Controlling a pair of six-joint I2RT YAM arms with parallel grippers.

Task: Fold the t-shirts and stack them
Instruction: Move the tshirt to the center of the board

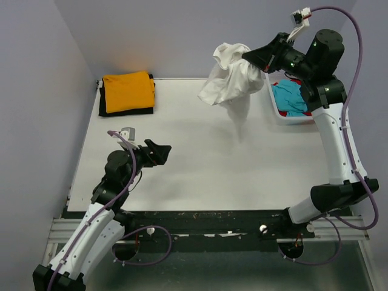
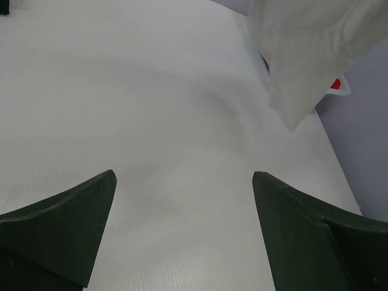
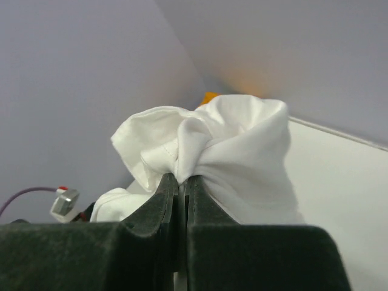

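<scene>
My right gripper [image 1: 247, 56] is shut on the white t-shirt [image 1: 229, 79] and holds it bunched and hanging in the air over the far right of the table; its tail tapers down toward the table top. The right wrist view shows the cloth [image 3: 242, 151] pinched at the gripper [image 3: 182, 179]. The hanging shirt also shows in the left wrist view [image 2: 309, 54]. A folded orange t-shirt [image 1: 127, 91] lies on a black one [image 1: 104, 106] at the far left. Turquoise [image 1: 290, 97] and red [image 1: 293, 79] t-shirts lie in the basket. My left gripper [image 1: 165, 151] is open and empty, low over the near left of the table [image 2: 182, 176].
The white lattice basket [image 1: 271, 104] stands at the far right edge of the white table [image 1: 200, 170], under my right arm. Grey walls close in the back and left sides. A small grey device [image 1: 127, 131] is mounted on my left arm.
</scene>
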